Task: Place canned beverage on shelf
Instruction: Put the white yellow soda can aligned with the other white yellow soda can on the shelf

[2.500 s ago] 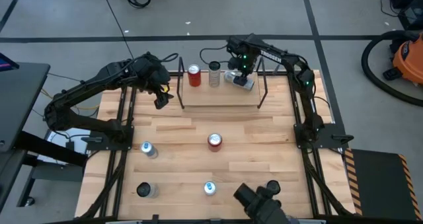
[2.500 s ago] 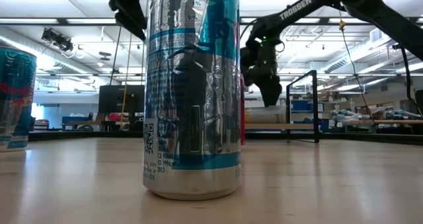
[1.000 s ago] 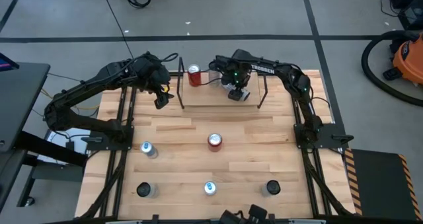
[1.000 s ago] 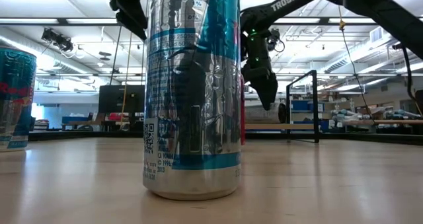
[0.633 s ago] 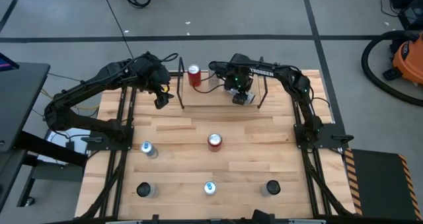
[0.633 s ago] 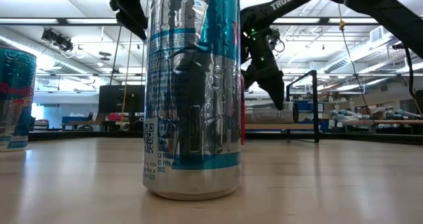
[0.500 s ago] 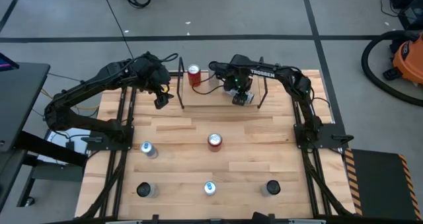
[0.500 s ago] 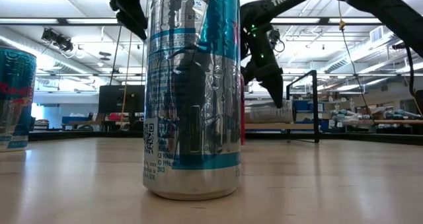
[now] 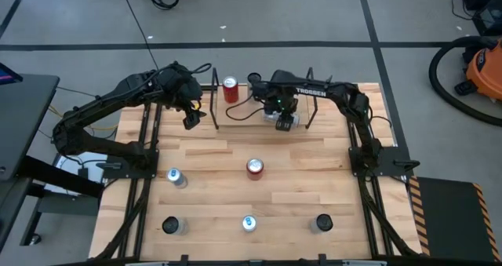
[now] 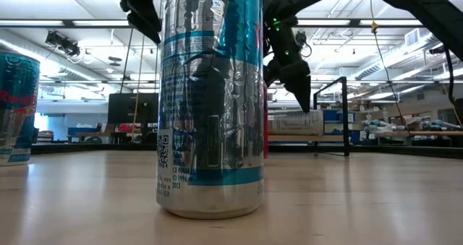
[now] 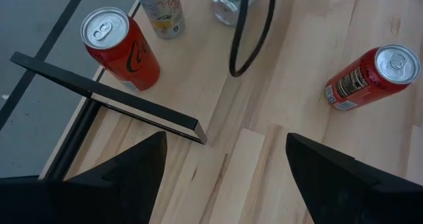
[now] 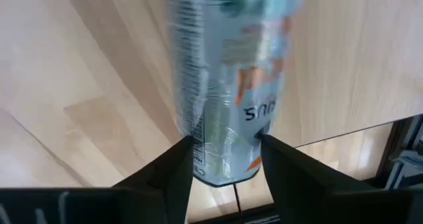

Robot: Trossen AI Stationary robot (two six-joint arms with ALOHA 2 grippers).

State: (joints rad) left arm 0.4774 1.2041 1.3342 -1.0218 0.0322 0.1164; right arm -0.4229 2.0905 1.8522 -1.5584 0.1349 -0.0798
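Observation:
The shelf [image 9: 235, 117] stands at the table's far middle. A red can [image 9: 230, 89] and a white can [image 11: 158, 9] stand upright on its board. A silver canned beverage with orange marks [image 12: 228, 72] lies on its side there, with my right gripper [image 9: 282, 118] shut on it from above. In the low view the canned beverage [image 10: 289, 122] shows level at the board, under the right gripper [image 10: 305, 108]. My left gripper [image 9: 190, 118] hangs open above the table, just left of the shelf's left end, holding nothing. My right gripper pinches the canned beverage between its two fingers, on the round wall near one end [image 12: 225, 168]. The fingers [image 12: 175, 168] come steeply from above and lie across it. The canned beverage stays level on its side; I cannot tell whether it rests on the board.
A red can [image 9: 255, 167] stands mid-table. Several silver and blue cans [image 9: 174, 177] stand toward the near edge, one [image 10: 210, 100] right before the low camera. Thin black rods [image 11: 112, 98] frame the shelf. A black cable [image 11: 254, 32] loops above the board.
My right gripper has moved over the shelf board toward the table's near edge, rolling slightly. Its fingers have shut on the lying silver canned beverage.

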